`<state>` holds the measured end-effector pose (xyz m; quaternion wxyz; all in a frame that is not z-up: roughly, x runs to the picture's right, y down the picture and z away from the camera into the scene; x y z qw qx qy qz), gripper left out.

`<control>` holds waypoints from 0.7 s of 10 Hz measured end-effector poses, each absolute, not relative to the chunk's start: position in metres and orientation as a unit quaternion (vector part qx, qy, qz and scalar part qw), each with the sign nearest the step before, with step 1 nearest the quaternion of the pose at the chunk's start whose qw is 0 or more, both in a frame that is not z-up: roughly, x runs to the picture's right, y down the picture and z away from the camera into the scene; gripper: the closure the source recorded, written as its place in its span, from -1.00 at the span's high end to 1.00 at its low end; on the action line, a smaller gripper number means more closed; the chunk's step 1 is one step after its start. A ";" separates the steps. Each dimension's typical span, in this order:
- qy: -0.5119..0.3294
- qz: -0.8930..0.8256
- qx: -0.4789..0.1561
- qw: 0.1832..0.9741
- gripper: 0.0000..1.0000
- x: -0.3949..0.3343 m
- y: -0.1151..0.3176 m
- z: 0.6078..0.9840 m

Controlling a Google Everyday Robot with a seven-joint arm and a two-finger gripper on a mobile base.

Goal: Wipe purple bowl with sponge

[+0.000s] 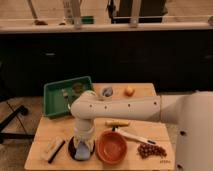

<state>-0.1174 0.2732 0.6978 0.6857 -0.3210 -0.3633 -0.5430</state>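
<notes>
A: Camera view. Pincer (83,144) low over purple bowl (72,151), front-left of surface (52,131). Open or closed: cannot tell.
B: Sponge?
A: Sponge (81,151) is held in the pincer, over the bowl.
B: Risks?
A: Purple bowl sits just beside orange bowl (112,147), near the front edge. Off-centre pressure could tip or slide it. A wide stroke could knock the orange bowl.

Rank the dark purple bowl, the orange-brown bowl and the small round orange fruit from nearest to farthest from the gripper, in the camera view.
The gripper sits low at the front edge of the table.
1. Dark purple bowl: directly beneath it.
2. Orange-brown bowl: beside it, image-right.
3. Small round orange fruit: far edge.
</notes>
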 end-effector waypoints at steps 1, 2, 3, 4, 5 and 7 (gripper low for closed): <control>-0.365 -0.548 -0.318 0.682 -1.00 -0.126 0.271 0.700; -0.367 -0.551 -0.317 0.679 -1.00 -0.130 0.270 0.702; -0.370 -0.555 -0.315 0.676 -1.00 -0.136 0.269 0.703; -0.376 -0.560 -0.313 0.668 -1.00 -0.142 0.270 0.702; -0.382 -0.564 -0.310 0.664 -1.00 -0.147 0.271 0.700; -0.393 -0.567 -0.304 0.657 -1.00 -0.151 0.276 0.692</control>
